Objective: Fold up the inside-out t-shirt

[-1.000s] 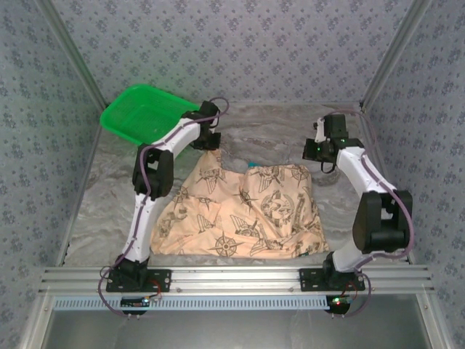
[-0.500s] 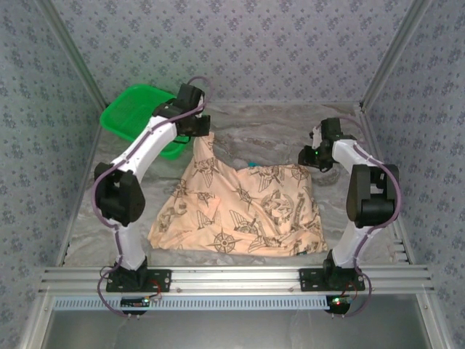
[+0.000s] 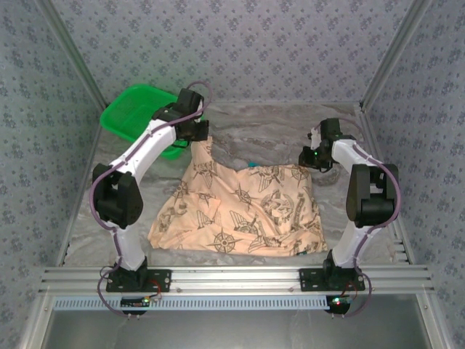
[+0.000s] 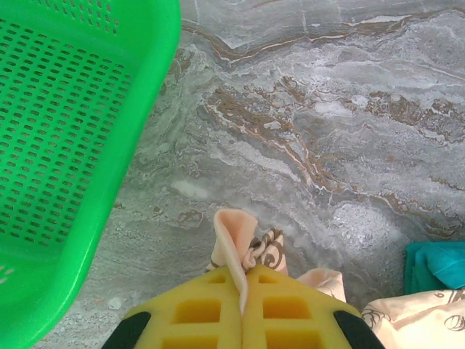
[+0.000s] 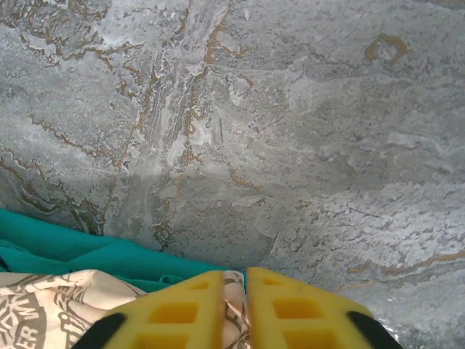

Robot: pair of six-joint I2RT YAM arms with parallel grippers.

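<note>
1. A green plastic basket (image 3: 134, 116), its walls pierced by rows of small slots, sat at the far left corner of the tabletop (image 3: 269, 123). The tabletop's surface was grey and veined like marble, with brown streaks.
2. Just beside the basket, the left end effector (image 4: 242, 270) had its yellow, grid-moulded pads (image 4: 290, 320) pressed together on a thin fold of the t-shirt (image 3: 240, 211). The cloth narrowed into a peak at that far left corner.
3. The t-shirt was soft peach-beige cloth printed with dark brown compass and star shapes, and showed paler cream where the fold turned over. It lay rumpled across the middle of the tabletop, wide along the near edge and creased in shallow ridges.
4. A plain teal garment (image 5: 73, 247) peeked out at the t-shirt's far edge, partly covered by it.
5. The right end effector (image 5: 234, 275) was low over the tabletop at the t-shirt's far right corner. Its yellow pads were nearly together, with a pinch of the printed cloth between them.
</note>
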